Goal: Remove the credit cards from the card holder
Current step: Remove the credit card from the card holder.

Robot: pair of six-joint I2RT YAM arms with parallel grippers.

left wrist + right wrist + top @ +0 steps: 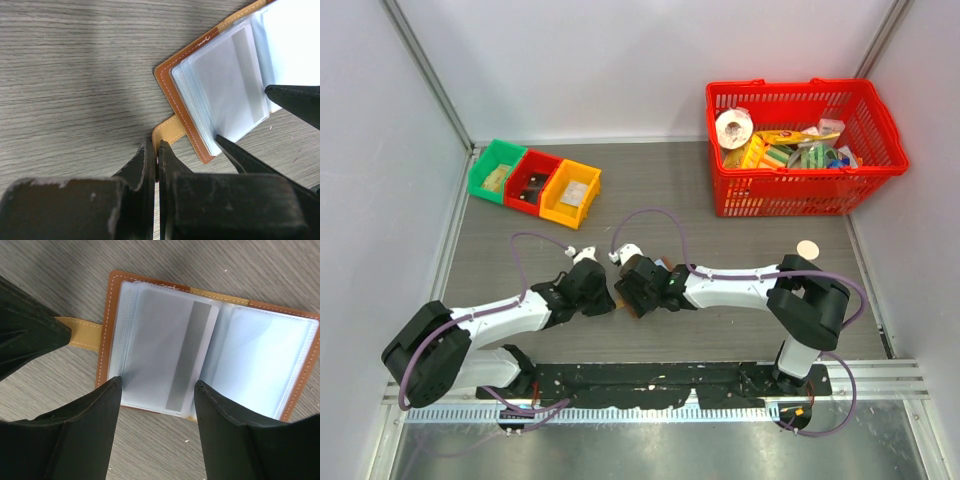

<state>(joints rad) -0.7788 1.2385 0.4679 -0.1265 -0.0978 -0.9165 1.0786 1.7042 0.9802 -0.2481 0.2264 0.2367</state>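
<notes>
The card holder point(111, 305) lay open mid-table point(740, 330), brown-bordered, its clear sleeves showing a pale credit card point(165, 350) (grey stripe). The right gripper point(158, 385) was spread across that page. At 9 o'clock, the left gripper point(155, 145) was pressed together at the strap point(169, 134). The top view hid the card holder under both grippers.

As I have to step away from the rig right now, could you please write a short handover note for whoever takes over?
Left gripper: shut, pinching the tan closure strap of the brown leather-like bifold card holder, which lies open on the grey wood-grain table.
Right gripper: open, fingers straddling the holder's left page.
Cards: one pale credit card with a grey stripe sits in a clear sleeve; what the other sleeves hold cannot be judged.
Done: holder open and held by its strap.
Left: pull out every card; no card is seen outside the holder.
</notes>
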